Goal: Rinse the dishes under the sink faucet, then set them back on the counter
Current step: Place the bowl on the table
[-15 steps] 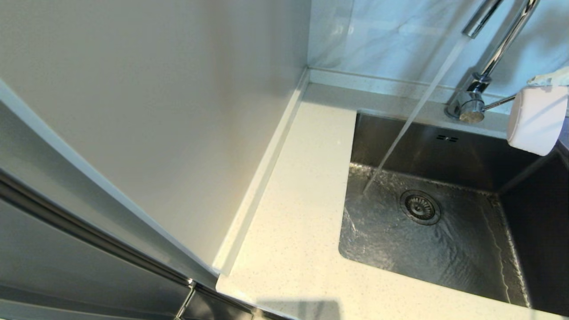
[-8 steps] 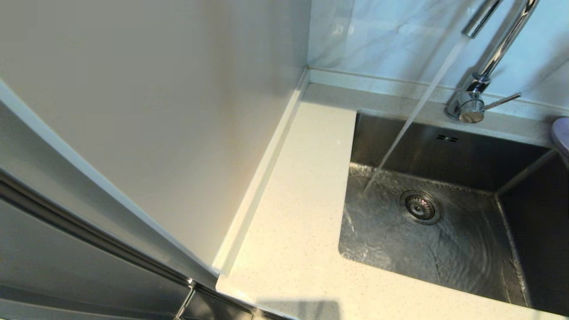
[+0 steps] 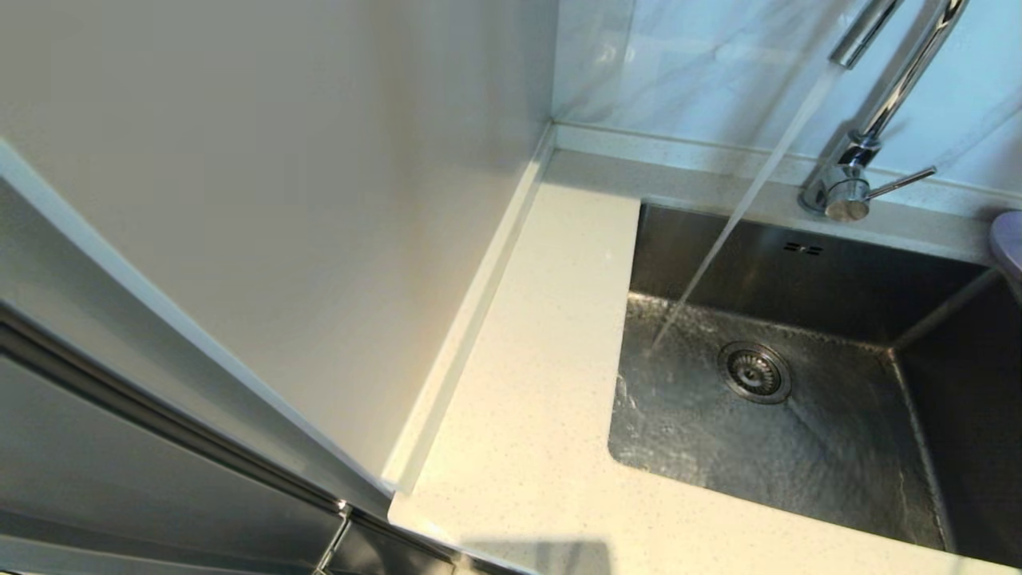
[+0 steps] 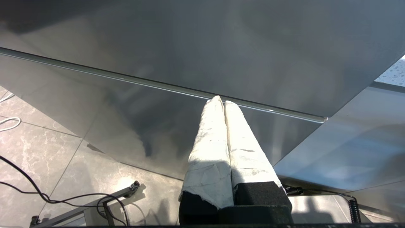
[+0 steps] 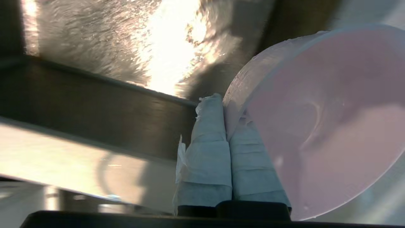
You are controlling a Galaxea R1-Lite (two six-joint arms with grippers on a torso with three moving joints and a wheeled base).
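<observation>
Pale pink bowl [image 5: 316, 120] gone from head view, right jaws clamped on rim

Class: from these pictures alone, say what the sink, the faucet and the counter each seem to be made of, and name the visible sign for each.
Sink: likely brushed stainless steel; grey, dull sheen, fine grain on its walls.
Faucet: probably chrome-plated metal; mirror-bright, sharp reflections.
Counter: cream-white stone or composite, the look leaves it open; fine dark specks, smooth surface.
</observation>
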